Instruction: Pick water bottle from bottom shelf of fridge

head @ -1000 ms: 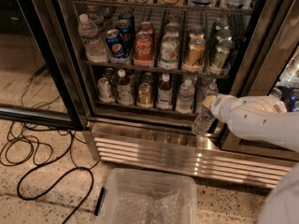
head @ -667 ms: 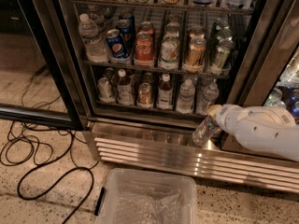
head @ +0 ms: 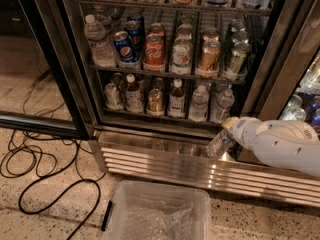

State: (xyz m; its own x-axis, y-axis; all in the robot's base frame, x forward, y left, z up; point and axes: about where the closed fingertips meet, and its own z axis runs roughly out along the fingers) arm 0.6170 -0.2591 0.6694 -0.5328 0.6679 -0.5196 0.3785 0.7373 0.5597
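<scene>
My gripper (head: 231, 130) is at the end of the white arm coming in from the right, low in front of the fridge (head: 75, 84). It is shut on the water bottle (head: 219, 144), a small clear bottle that hangs tilted, bottom down-left, just over the ribbed steel base grille (head: 165, 164). The bottle's cap is hidden in the gripper. The bottom shelf (head: 150, 118) is behind and above it. The shelf holds two more clear bottles (head: 199, 103), dark-liquid bottles (head: 176, 99) and cans (head: 155, 102).
The upper rack carries soda cans (head: 154, 51) and a large water bottle (head: 97, 41). The open glass door (head: 35, 59) stands at left. A clear plastic bin (head: 160, 215) sits on the floor below the grille. Black cables (head: 30, 164) lie at left.
The arm has drawn down and slightly right, away from the bottom shelf, with the water bottle in the gripper. The bottle is now lower and more tilted, in front of the grille.
</scene>
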